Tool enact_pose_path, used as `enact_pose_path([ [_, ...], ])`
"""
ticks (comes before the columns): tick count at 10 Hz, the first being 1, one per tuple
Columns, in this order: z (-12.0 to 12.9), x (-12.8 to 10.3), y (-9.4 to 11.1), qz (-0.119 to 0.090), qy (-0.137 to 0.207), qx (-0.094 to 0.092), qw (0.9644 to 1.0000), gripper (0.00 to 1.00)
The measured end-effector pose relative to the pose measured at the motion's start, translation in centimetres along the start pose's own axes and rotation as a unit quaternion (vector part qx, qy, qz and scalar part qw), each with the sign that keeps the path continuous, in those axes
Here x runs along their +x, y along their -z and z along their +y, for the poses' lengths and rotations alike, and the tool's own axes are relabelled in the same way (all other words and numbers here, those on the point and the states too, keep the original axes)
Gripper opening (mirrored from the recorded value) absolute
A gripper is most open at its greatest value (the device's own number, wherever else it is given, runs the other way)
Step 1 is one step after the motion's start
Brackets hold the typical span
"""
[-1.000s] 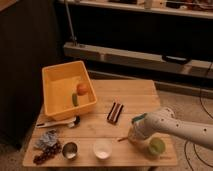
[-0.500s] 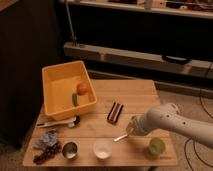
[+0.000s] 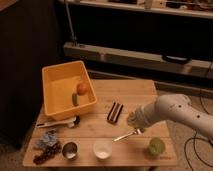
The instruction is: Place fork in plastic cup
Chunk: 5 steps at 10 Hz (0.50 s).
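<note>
One slim silvery metal fork (image 3: pixel 127 135) lies on the table below the gripper's (image 3: pixel 137 130) jaws, lower right; it has yet to go into the round light-green plastic cup (image 3: pixel 156 146).

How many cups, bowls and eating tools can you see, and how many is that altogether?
Cups: 2 (green plastic cup, metal cup)
Bowls: 1 (white bowl)
Eating tools: 2 (fork, lying on the table just left of the green plastic cup; white-handled utensil)
Total: 5
</note>
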Motion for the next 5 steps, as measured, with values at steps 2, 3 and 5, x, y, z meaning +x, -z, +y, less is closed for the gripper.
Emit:
enact_pose_path([
  [2, -0.1, 0.2, -0.3, 0.006, 0.002, -0.011, 0.9999, 0.29],
  [3, 0.2, 0.8, -1.2, 0.01, 0.004, -0.02, 0.9997, 0.4],
  [5, 1.5, 2.2, -3.7, 0.01, 0.004, -0.041, 0.9991, 0.59],
])
